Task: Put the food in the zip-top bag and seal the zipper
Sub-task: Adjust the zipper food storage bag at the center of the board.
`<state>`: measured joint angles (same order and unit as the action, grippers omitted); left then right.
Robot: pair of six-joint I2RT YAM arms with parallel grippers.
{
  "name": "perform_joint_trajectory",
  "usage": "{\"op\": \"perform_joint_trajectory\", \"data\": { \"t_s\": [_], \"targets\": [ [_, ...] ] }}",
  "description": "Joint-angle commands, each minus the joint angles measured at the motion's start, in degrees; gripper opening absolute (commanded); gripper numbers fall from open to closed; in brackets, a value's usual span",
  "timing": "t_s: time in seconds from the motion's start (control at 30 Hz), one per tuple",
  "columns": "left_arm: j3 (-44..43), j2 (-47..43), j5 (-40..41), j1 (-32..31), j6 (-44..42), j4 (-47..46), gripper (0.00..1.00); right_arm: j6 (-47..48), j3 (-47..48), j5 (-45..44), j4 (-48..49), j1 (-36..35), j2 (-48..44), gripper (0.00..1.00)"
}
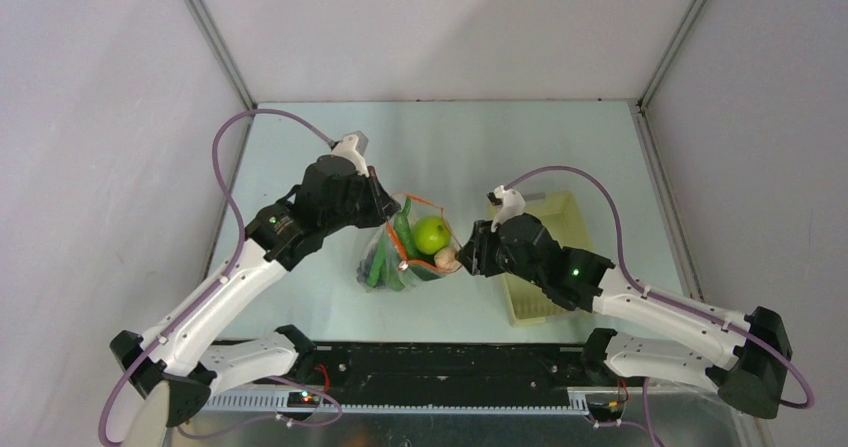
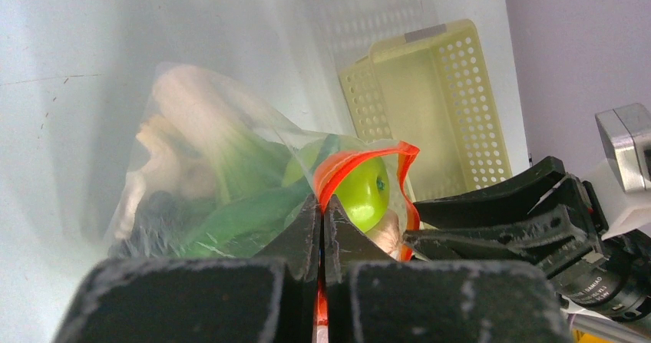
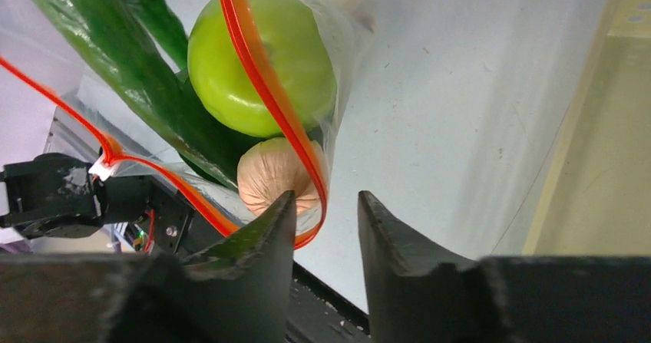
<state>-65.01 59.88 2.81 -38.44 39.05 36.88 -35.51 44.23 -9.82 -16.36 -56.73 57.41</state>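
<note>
The zip-top bag (image 1: 392, 267) hangs open in mid-table with the green apple (image 1: 432, 233), long green pepper (image 1: 404, 229), a mushroom (image 1: 446, 259) and dark grapes (image 1: 374, 263) inside. My left gripper (image 1: 392, 207) is shut on the orange-red zipper (image 2: 349, 165) at the mouth's far-left corner; bok choy (image 2: 223, 155) shows through the plastic. My right gripper (image 1: 462, 255) is open at the bag's right edge. In the right wrist view the zipper loop (image 3: 265, 90) curves past the apple (image 3: 261, 59) and mushroom (image 3: 269, 176) into the gap of my right gripper (image 3: 326, 209), touching its left finger.
The pale yellow perforated basket (image 1: 562, 210) lies right of the bag, mostly under my right arm; it also shows in the left wrist view (image 2: 430, 113). The black rail (image 1: 440, 362) runs along the table's near edge.
</note>
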Motion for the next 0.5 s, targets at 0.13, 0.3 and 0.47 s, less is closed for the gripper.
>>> {"op": "perform_joint_trajectory", "data": {
  "t_s": [0.13, 0.3, 0.47],
  "targets": [
    [-1.3, 0.4, -1.5, 0.4, 0.3, -3.6, 0.0, -0.9, -0.2, -2.0, 5.6, 0.3, 1.9, 0.1],
    [-2.3, 2.3, -4.4, 0.4, -0.8, -3.5, 0.01, -1.3, -0.2, 1.4, 8.1, -0.2, -0.4, 0.03],
    [-3.4, 4.4, -10.1, 0.1, -1.6, -4.9, 0.01, -0.8, 2.1, 2.7, 9.5, -1.9, -3.3, 0.0]
  ]
}}
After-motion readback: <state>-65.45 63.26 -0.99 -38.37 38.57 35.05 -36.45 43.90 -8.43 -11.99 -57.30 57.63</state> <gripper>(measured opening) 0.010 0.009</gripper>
